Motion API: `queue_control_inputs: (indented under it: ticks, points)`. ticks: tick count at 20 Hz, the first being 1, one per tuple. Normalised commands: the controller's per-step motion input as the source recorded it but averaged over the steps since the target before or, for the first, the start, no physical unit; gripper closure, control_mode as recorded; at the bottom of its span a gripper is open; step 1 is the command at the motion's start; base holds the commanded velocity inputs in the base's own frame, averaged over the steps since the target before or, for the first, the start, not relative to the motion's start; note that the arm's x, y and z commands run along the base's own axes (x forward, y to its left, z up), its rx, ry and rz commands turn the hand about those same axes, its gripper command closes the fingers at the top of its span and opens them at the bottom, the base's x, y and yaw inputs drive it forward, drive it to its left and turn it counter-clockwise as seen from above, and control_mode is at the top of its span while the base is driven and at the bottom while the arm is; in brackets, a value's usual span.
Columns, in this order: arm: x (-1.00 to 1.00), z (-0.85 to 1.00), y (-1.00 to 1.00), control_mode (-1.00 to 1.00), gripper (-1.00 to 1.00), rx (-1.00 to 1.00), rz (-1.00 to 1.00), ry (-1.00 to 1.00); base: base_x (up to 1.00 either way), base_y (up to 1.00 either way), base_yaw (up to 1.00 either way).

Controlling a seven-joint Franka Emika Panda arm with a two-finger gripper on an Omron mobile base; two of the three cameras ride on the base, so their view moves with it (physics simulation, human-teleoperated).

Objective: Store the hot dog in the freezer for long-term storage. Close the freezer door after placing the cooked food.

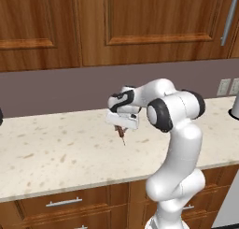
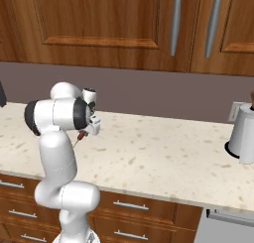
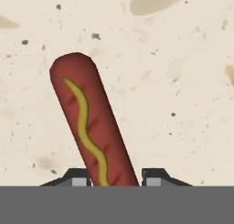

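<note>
The hot dog [image 3: 91, 127] is a reddish-brown sausage with a wavy yellow mustard line. It sticks out from between my two dark fingertips [image 3: 77, 176]. My gripper [image 1: 120, 129] is shut on it and hangs a little above the speckled beige counter [image 1: 56, 148], with the hot dog [image 1: 123, 135] lying roughly level in the hand. From the right, the gripper [image 2: 84, 133] and the hot dog [image 2: 79, 137] sit beside the arm's big dark joint. The freezer and its door are out of view.
Wooden wall cabinets with grey bar handles [image 2: 174, 21] hang above the counter. A white cylindrical appliance [image 2: 243, 133] stands at the counter's right end near a wall outlet [image 1: 224, 87]. Wooden drawers [image 1: 63, 202] run below the counter edge.
</note>
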Motion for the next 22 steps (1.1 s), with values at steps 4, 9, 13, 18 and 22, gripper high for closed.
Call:
queue_control_inputs:
  ticks: [4, 9, 13, 18, 22]
  points:
    - [-0.37, 0.28, -1.00, -1.00, 1.00, 0.06, 0.00, 0.00, 0.00, 0.00, 0.00]
    - [-0.80, 0.44, -0.96, -1.00, 1.00, 0.01, 0.00, -0.04, 0.00, 0.00, 0.00]
    - [-0.88, 0.60, -0.62, -1.00, 1.00, 0.00, 0.00, -0.03, 0.00, 0.00, 0.00]
    - [-0.72, 0.49, -0.50, -1.00, 1.00, 0.00, 0.00, -0.05, 0.00, 0.00, 0.00]
    - [-0.20, 0.78, -0.16, -1.00, 1.00, -0.03, 0.00, 0.00, 0.00, 0.00, 0.00]
